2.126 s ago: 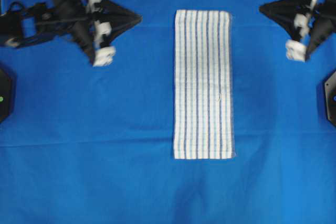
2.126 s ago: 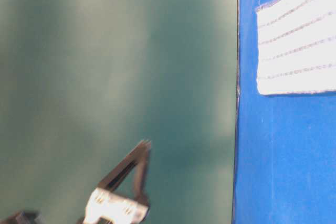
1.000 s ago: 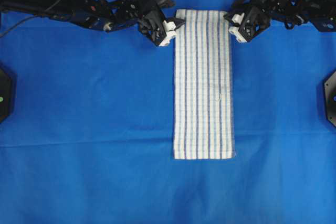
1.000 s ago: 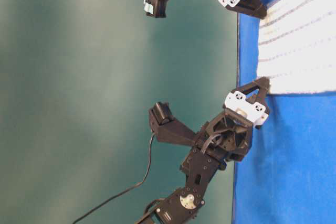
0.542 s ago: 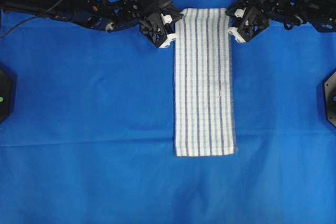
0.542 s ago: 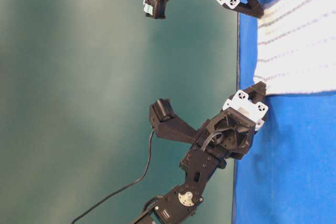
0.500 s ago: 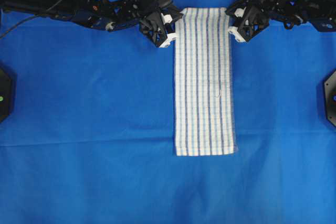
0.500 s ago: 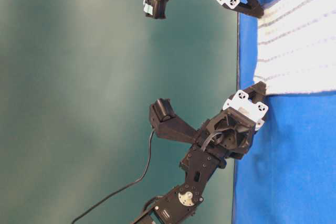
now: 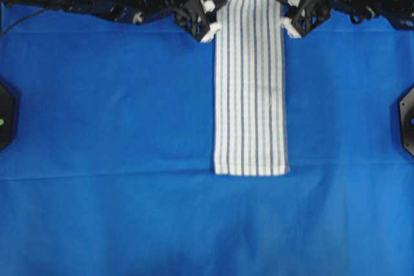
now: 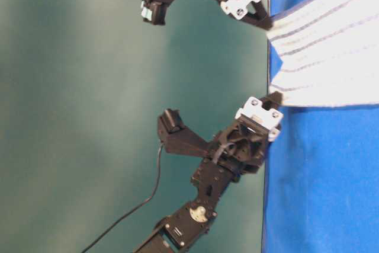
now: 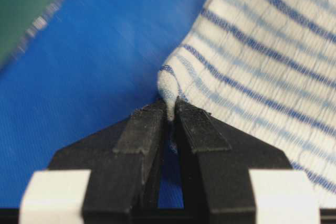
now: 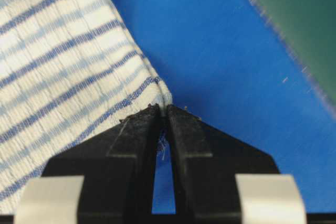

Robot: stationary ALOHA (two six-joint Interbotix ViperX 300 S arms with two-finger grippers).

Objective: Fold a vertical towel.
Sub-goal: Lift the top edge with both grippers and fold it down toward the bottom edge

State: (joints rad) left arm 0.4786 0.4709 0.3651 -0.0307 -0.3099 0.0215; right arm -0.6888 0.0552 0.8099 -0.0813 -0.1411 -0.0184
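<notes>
The towel (image 9: 251,88), white with thin blue and grey stripes, runs lengthwise down the middle of the overhead view; its far end is lifted off the table. My left gripper (image 9: 217,12) is shut on the towel's far left corner (image 11: 169,85), which bunches between the pads. My right gripper (image 9: 283,10) is shut on the far right corner (image 12: 161,97). From table level the raised end of the towel (image 10: 320,57) hangs between the left gripper (image 10: 273,98) and the right gripper (image 10: 266,23). The near end lies flat.
A plain blue sheet (image 9: 116,127) covers the table. Black mounts sit at the left edge (image 9: 5,114) and the right edge (image 9: 406,117). The table's far edge (image 10: 266,164) borders a green backdrop. Both arms reach in from the far corners.
Both grippers closed on the towel's far corners about a second ago and have since lifted them. The towel's near edge has slid a little toward the far side.
</notes>
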